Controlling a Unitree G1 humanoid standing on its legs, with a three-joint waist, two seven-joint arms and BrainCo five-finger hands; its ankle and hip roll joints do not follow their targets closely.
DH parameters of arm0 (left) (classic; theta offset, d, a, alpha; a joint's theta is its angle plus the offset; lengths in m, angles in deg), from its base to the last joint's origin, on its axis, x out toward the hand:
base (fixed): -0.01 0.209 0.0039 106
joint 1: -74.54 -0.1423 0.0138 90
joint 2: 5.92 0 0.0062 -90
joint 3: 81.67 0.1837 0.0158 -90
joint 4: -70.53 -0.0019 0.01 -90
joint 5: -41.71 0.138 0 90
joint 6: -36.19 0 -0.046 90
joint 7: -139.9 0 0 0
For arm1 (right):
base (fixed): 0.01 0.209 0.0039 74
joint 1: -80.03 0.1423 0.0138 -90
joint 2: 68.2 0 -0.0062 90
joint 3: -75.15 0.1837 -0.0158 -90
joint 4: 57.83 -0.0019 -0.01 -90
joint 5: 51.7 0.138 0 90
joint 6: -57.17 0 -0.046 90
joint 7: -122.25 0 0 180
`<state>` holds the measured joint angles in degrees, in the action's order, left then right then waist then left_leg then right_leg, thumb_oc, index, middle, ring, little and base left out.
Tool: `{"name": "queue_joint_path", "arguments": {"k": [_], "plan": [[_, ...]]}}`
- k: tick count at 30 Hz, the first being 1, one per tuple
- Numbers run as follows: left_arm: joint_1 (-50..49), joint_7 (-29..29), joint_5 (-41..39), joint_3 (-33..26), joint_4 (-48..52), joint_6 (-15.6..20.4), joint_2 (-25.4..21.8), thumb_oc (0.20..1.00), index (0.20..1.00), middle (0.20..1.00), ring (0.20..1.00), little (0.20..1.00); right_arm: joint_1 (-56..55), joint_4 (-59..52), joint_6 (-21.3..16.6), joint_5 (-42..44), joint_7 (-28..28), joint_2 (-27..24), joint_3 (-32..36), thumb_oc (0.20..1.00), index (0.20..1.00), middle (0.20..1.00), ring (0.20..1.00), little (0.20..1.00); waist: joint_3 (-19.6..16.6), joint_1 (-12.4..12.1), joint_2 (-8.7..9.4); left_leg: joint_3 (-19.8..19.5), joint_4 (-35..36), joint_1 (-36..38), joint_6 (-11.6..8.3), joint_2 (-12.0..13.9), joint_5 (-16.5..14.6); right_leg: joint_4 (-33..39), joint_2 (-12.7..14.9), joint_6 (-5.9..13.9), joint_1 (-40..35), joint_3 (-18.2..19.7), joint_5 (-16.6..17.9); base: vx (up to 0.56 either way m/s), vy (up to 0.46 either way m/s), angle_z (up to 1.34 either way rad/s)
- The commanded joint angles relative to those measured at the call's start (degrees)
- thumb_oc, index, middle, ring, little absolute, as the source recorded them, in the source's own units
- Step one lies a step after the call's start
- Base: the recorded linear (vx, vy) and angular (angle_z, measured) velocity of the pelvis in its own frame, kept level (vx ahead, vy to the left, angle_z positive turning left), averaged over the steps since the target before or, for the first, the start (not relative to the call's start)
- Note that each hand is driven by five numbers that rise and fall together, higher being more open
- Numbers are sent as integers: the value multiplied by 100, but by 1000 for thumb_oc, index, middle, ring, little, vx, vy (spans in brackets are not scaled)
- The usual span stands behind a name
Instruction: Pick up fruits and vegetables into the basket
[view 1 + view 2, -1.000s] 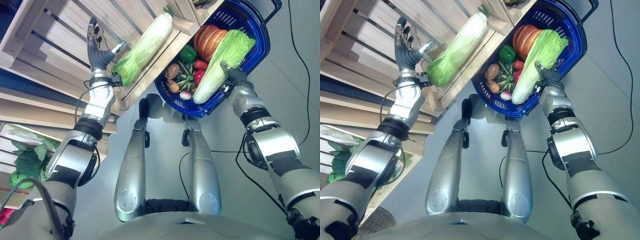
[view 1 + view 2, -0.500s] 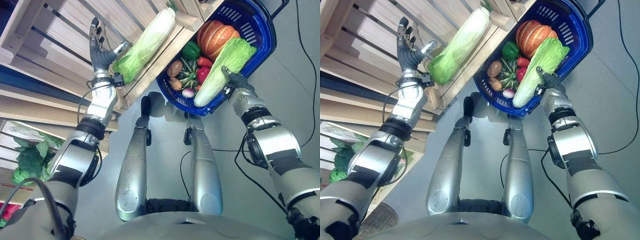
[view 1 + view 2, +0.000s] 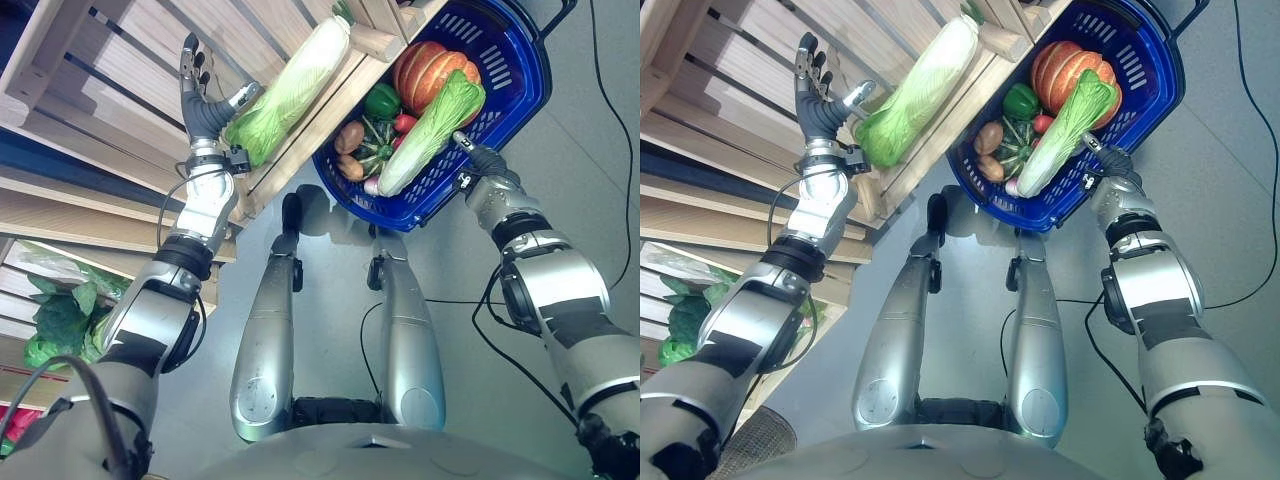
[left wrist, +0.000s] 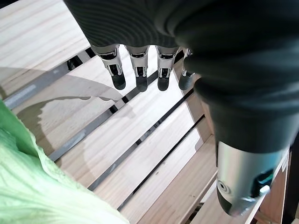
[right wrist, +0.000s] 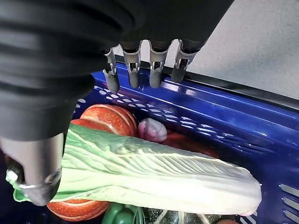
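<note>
Basket [image 3: 520, 75], blue plastic, sat at upper right of the head views, already loaded. A long cabbage [image 3: 425, 130] lay diagonally across its contents, leafy end up toward the pumpkin [image 3: 430, 72], white stem end down toward the near rim. Also inside: green pepper [image 3: 377, 101], a potato [image 3: 348, 137], a dark striped squash [image 3: 373, 152], something red, partly hidden.

Right hand [image 3: 1110, 160] was at the basket's lower right rim, just beside the cabbage; in its wrist view the fingers [image 5: 133, 70] were straight and spread over the blue rim, holding nothing, with the cabbage lying free below them.

Left hand [image 3: 200, 100] was at upper left, raised inside the wooden crate [image 3: 120, 80], fingers straight and wide, empty. A second cabbage [image 3: 290, 90] lay in the crate just beside its thumb. Leafy greens [image 3: 55, 325] showed at the lower left edge.
</note>
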<state>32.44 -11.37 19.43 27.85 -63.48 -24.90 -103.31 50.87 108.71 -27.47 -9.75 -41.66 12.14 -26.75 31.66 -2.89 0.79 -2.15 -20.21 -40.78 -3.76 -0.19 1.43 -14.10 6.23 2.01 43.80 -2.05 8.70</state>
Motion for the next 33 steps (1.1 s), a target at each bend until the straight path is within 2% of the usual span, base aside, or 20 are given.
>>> {"name": "queue_joint_path", "arguments": {"k": [1,2,4,6,9,13,15,20,26,33], "plan": [[-38,204,552,-101,194,63,104,1000,1000,1000,1000,1000,-1,72,-24,31,130,-344,-63,1000,1000,1000,1000,1000,-187,30,-518,-49,311,-17,73,-285,115,-758,-269,170,-164,-346,-822,0,0,0],[-30,247,649,-63,160,-6,79,1000,1000,1000,1000,1000,-23,73,-75,27,114,-350,-73,1000,1000,1000,1000,1000,-187,37,-516,-43,288,14,72,-278,66,-794,-270,172,-185,-342,-871,0,0,0],[99,411,999,90,72,-512,-56,1000,1000,1000,1000,1000,7,4,-374,-29,126,-380,-138,1000,1000,1000,1000,1000,-187,63,-514,-18,286,39,64,-259,66,-809,-274,178,-202,-337,-875,-5,15,0],[166,462,1109,150,7,-702,-143,1000,1000,1000,1000,1000,30,-52,-574,-131,140,-413,-167,1000,1000,1000,1000,1000,-187,81,-508,-8,301,62,59,-247,69,-803,-278,185,-216,-328,-874,0,0,0],[268,600,1304,282,-135,-1014,-303,1000,1000,1000,1000,1000,14,-273,-1050,-401,163,-460,-255,1000,1000,1000,1000,1000,-187,136,-474,28,331,110,44,-218,84,-776,-291,196,-263,-308,-862,-11,33,-2],[543,584,1477,397,-590,-1677,-517,1000,1000,1000,1000,1000,-104,-886,-1964,-749,417,-461,-425,1000,1000,1000,1000,1000,-187,304,-380,117,374,190,26,-164,94,-735,-350,209,-320,-228,-855,-25,41,-4],[620,472,1554,422,-748,-1879,-567,1000,1000,1000,1000,1000,-161,-1124,-2163,-848,575,-474,-415,1000,1000,1000,1000,1000,-187,363,-352,141,396,183,18,-143,127,-707,-362,210,-309,-206,-819,-7,13,-2],[730,308,1658,571,-1191,-2053,-655,1000,1000,1000,1000,1000,-514,-1815,-2569,-1189,1204,-498,-446,1000,1000,1000,1000,1000,-187,549,-282,231,411,267,6,-100,77,-662,-396,217,-367,-124,-843,-2,34,-6],[819,105,1506,700,-1656,-2068,-662,1000,1000,1000,1000,1000,-850,-2026,-3010,-1279,1980,-488,-272,1000,1000,1000,1000,1000,-187,727,-272,321,456,294,-6,-60,48,-580,-419,223,-381,-35,-848,-8,45,-8],[981,-192,1408,867,-2058,-2063,-636,1000,1000,1000,1000,1000,-1001,-1635,-3130,-1043,2294,-433,6,1000,1000,1000,1000,1000,-187,827,-267,386,504,247,-4,-26,54,-495,-429,217,-343,6,-822,1,29,-8]]}}
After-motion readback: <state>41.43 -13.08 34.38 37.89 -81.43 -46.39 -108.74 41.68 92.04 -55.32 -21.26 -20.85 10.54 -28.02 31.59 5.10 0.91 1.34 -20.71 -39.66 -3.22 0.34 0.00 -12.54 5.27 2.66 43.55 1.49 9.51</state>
